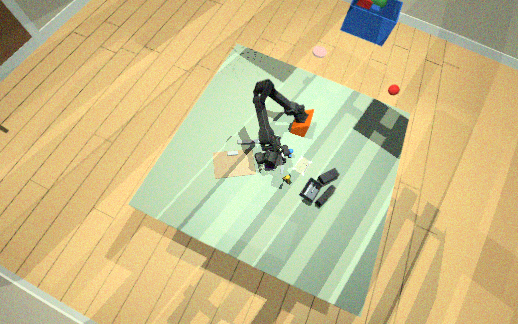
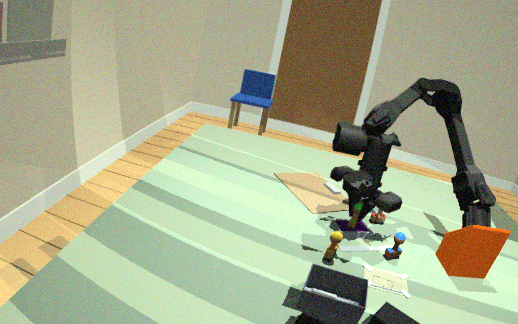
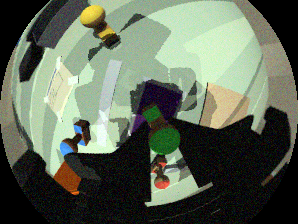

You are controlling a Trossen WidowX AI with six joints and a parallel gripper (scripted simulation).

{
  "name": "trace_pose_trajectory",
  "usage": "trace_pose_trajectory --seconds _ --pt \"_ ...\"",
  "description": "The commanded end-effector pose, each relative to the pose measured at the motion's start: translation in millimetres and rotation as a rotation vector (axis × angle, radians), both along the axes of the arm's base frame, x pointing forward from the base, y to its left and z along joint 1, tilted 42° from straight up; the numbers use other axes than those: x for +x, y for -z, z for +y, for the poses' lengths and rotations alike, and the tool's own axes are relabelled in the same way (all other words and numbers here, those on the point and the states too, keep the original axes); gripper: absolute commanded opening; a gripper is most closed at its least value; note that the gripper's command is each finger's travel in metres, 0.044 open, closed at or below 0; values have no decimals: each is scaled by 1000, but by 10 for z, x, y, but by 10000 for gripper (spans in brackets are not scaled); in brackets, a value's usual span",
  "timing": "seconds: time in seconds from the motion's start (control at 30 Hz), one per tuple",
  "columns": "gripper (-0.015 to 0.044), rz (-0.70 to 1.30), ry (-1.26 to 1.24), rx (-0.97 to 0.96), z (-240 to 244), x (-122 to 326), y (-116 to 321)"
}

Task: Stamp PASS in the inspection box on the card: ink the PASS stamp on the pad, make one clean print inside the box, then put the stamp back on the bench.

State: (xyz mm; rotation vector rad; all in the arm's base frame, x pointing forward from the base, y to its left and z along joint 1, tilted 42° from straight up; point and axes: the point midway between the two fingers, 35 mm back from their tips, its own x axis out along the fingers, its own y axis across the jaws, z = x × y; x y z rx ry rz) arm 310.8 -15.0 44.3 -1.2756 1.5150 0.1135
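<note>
My gripper (image 2: 355, 212) (image 3: 157, 123) points down and is shut on a stamp with a green knob (image 3: 165, 141). The stamp's foot is over the dark purple ink pad (image 2: 363, 228) (image 3: 165, 97); I cannot tell whether it touches the pad. The cream card (image 1: 302, 166) (image 2: 387, 281) (image 3: 59, 90) lies apart from the pad, with white corner pieces; its print is too small to read. A yellow-knobbed stamp (image 1: 287, 178) (image 2: 336, 237) (image 3: 93, 16), a blue-knobbed stamp (image 1: 291, 151) (image 2: 399, 237) (image 3: 68, 146) and a red-knobbed stamp (image 2: 378, 218) (image 3: 161, 182) stand nearby.
A dark open box (image 1: 310, 190) (image 2: 335, 286) and two dark blocks (image 1: 328, 176) (image 1: 325, 196) lie beyond the card. A tan board (image 1: 232, 167) (image 2: 310, 193) (image 3: 225, 107) lies on the pad's other side. A pale strip (image 3: 110, 87) lies between pad and card. An orange block (image 2: 472, 252) is by the arm's base.
</note>
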Motion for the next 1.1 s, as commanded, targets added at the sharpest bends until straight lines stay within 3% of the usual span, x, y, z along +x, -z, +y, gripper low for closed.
trace_pose_trajectory --seconds 0.0,1.07 --pt "0 -3 1 -3 -15 8 5" --pt "0 -3 1 -2 88 -15 -109"
